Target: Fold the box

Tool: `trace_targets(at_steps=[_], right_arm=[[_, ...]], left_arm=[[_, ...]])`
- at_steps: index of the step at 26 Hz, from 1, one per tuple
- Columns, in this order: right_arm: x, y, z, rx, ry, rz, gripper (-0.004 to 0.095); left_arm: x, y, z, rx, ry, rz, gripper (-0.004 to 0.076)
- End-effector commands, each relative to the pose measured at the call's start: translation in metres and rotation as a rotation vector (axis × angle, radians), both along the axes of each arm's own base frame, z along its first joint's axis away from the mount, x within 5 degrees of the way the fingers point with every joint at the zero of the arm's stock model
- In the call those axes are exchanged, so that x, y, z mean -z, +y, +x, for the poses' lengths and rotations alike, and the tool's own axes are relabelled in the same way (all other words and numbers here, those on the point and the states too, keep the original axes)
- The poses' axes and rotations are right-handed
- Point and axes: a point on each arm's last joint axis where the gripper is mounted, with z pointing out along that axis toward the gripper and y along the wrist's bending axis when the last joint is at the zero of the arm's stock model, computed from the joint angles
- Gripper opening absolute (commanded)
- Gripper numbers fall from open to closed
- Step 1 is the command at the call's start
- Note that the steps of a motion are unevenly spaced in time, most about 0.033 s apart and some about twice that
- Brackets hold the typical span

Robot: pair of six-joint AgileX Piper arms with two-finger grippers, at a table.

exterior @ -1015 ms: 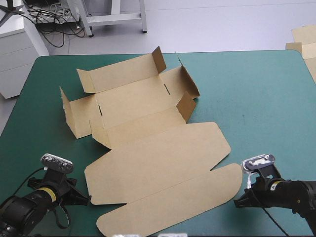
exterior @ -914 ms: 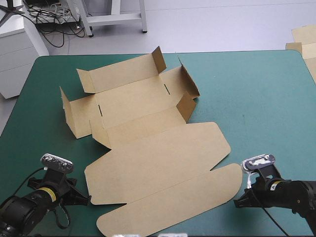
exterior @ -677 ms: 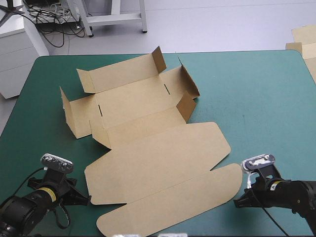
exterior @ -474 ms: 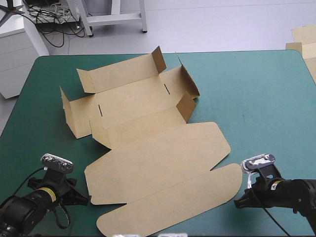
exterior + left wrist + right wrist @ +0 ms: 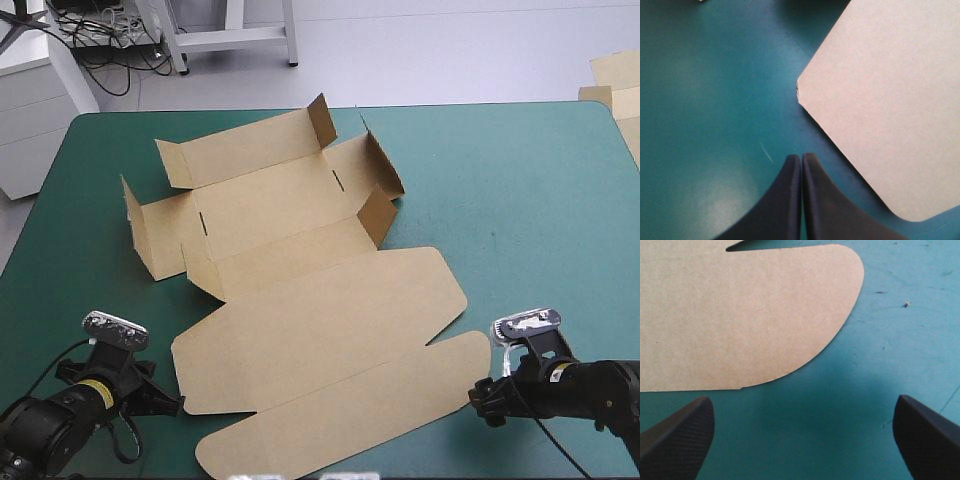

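Left gripper (image 5: 801,164) sits pinched closed, box (image 5: 300,260) at its two o'clock; right gripper (image 5: 802,400) gapes wide (rounded flap (image 5: 740,315) at eleven).

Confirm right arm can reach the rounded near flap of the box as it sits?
Probably yes. The right gripper is open and low over the teal-green cover, and the box has its rounded flap edge just ahead of it, flat on the cover. Only bare cover lies between them.
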Motion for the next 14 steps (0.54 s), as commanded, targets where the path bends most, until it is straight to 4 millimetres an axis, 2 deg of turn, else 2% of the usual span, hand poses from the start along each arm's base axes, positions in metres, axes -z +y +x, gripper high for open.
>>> trace_targets(at_steps=[1, 5, 10, 14], right_arm=[[-0.011, 0.001, 0.003, 0.006, -0.046, 0.016, 0.0926], [-0.02, 0.001, 0.0, -0.016, -0.017, 0.012, 0.0927], [-0.046, 0.002, -0.004, -0.06, -0.003, 0.004, 0.0927], [-0.09, 0.004, 0.001, -0.067, -0.081, 0.019, 0.0927]], left_arm=[[-0.01, -0.002, 0.005, 0.005, -0.065, -0.026, -0.001], [-0.01, -0.002, 0.005, 0.005, -0.065, -0.026, -0.001], [-0.01, -0.002, 0.005, 0.005, -0.065, -0.026, -0.001], [-0.01, -0.002, 0.005, 0.005, -0.065, -0.026, -0.001]])
